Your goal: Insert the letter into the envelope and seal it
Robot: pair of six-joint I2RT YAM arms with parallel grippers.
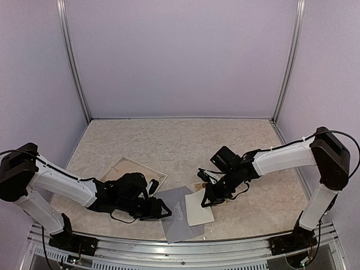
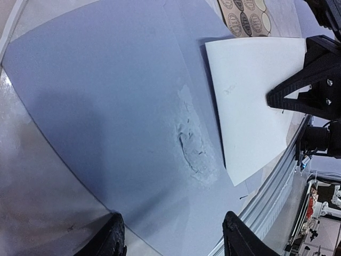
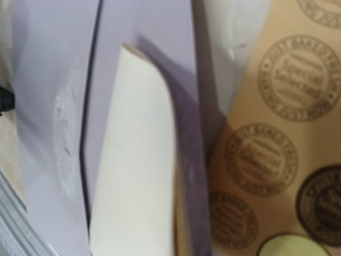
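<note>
Two grippers work at the envelope (image 1: pixel 175 218), a flat grey-lavender sheet lying slightly askew on the marbled table (image 1: pixel 180 140). A metal rail (image 1: pixel 197 247) runs just past its near edge.

The left gripper (image 1: pixel 164 210) sits at the envelope's left side, low over the paper. In its wrist view the two black fingertips (image 2: pixel 114 240) stand well apart with the envelope's near edge between them and nothing caught in the gap. Whether the tips touch the paper cannot be told. Near the envelope's middle is a pale scuffed patch (image 2: pixel 194 146) where the surface looks torn.

The letter (image 1: pixel 198 207), a white sheet, lies over the envelope's right part and reaches past its right edge. Its side towards the envelope's middle lifts clear and throws a shadow on the lavender paper. From the right wrist it shows as a curled cream tongue.

The right gripper (image 1: pixel 207 200) comes in from the envelope's right, jaws closed together, pinching the letter's outer edge.

Just beyond the envelope's far right corner lies a tan sticker sheet (image 1: pixel 201 185) of round printed seals, partly under the letter. Near the envelope's far left corner rests a cream sheet (image 1: pixel 132 169) with an ornamental border, partly covered by the left arm.
</note>
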